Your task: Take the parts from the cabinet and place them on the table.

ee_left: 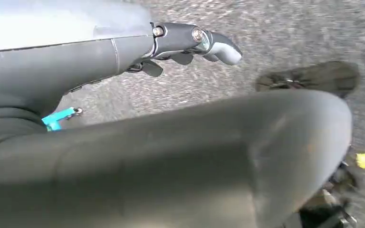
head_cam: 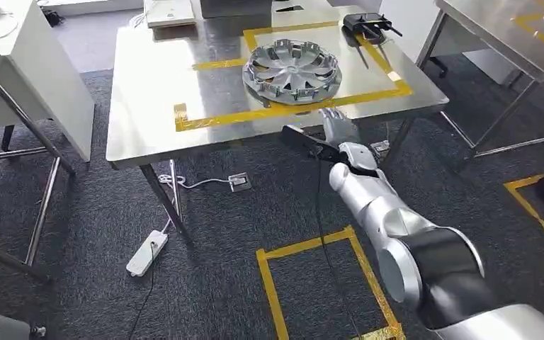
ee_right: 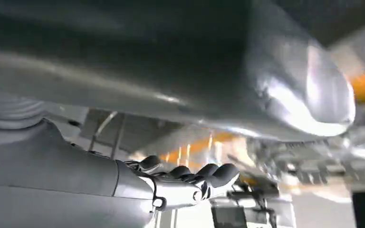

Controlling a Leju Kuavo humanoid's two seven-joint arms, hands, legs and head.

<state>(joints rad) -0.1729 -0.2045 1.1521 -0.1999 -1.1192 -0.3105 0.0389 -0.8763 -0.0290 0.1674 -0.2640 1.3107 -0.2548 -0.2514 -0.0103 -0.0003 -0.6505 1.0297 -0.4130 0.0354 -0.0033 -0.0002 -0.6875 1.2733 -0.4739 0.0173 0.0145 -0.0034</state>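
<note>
Silver hubcap [head_cam: 292,71] lies flat on the steel table [head_cam: 149,106], inside the yellow tape rectangle [head_cam: 269,112], near its front edge. Right hand [head_cam: 340,127] sits at the table's front edge just below the hubcap, holding nothing, fingers [ee_right: 209,173] loosely extended and apart. Left hand [ee_left: 195,45] hangs over grey carpet, fingers loosely extended, nothing in them. Black part [head_cam: 368,27] sits at the far corner of the tape. White power strip [head_cam: 145,253] on the floor under the table. No readable writing or labels.
</note>
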